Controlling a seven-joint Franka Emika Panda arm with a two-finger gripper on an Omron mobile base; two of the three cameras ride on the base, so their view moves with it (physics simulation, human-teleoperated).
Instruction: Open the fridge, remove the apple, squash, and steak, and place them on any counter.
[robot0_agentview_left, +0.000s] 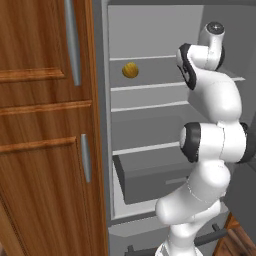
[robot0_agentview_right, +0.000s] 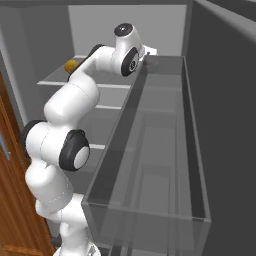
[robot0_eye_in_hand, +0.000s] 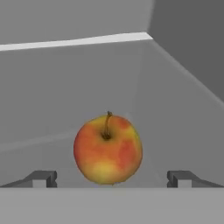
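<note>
Left base: fridge (robot0_agentview_left: 150, 125) standing open, arm reaching onto an upper shelf (robot0_agentview_left: 145, 86); the squash (robot0_agentview_left: 130, 70) is sitting there, well left of the arm.

Right base: door bin (robot0_agentview_right: 150, 165) crowding the arm's right side, little swing room.

Hand: claw (robot0_eye_in_hand: 112, 178) spread wide, holding nothing, fingertips flanking the apple (robot0_eye_in_hand: 108, 148). Apple looking firm, light, smooth and prone to rolling, so pinching across its widest middle seems best. Side wall sitting close on the right.

The arm (robot0_agentview_right: 70, 107) leaves most of the squash (robot0_agentview_right: 71, 65) in plain sight in the right base view. In the left base view it hides the right ends of the fridge (robot0_agentview_left: 145, 35) shelves. The brown cabinet (robot0_agentview_left: 45, 150) is cut off at the left edge.
</note>
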